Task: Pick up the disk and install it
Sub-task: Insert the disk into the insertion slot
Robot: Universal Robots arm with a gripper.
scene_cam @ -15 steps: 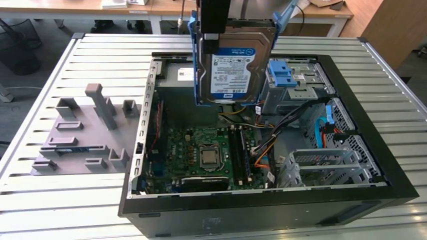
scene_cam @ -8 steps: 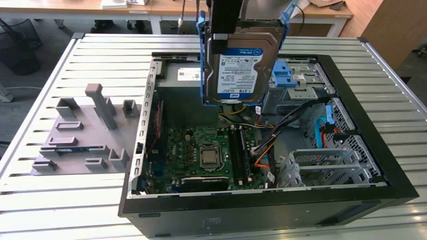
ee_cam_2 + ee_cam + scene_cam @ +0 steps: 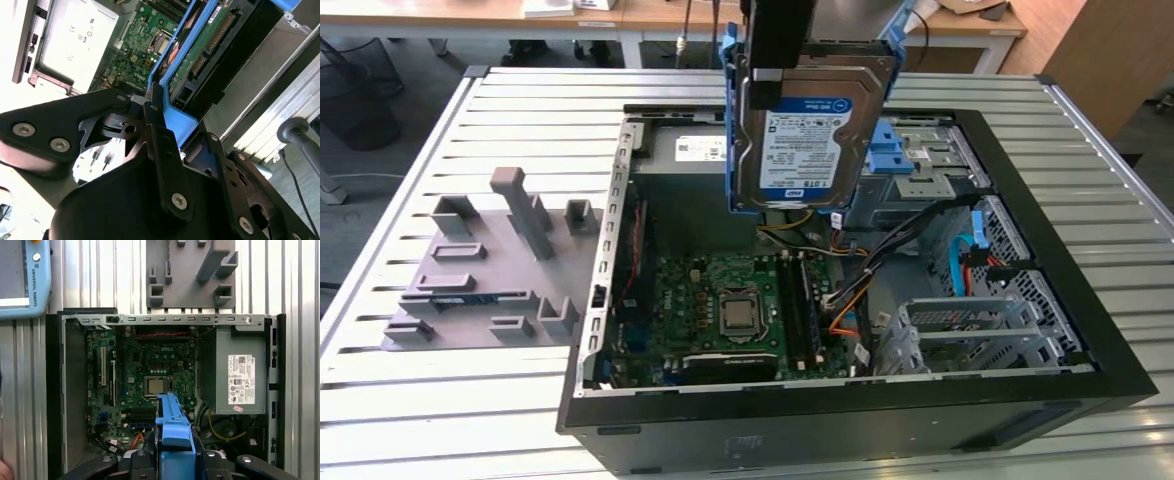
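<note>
The disk (image 3: pixel 807 130), a silver hard drive with a white-and-blue label in a bright blue bracket, hangs upright above the open computer case (image 3: pixel 854 410). My black gripper (image 3: pixel 783 62) is shut on its upper edge, over the back half of the case. In the second wrist view the disk (image 3: pixel 200 45) appears edge-on, green circuit side showing, with one finger (image 3: pixel 159 125) pressed on the blue bracket. In the first wrist view the blue bracket (image 3: pixel 172 422) rises from my gripper (image 3: pixel 172 460), with the motherboard (image 3: pixel 150 370) beyond.
The case lies open on a slatted metal table (image 3: pixel 520 110). Inside are the motherboard (image 3: pixel 734 300), loose cables (image 3: pixel 907 240), a blue-latched drive bay (image 3: pixel 914 150), a silver cage (image 3: pixel 974 330) and a grey power supply (image 3: pixel 240 370). A grey fixture (image 3: pixel 494 260) sits beside the case.
</note>
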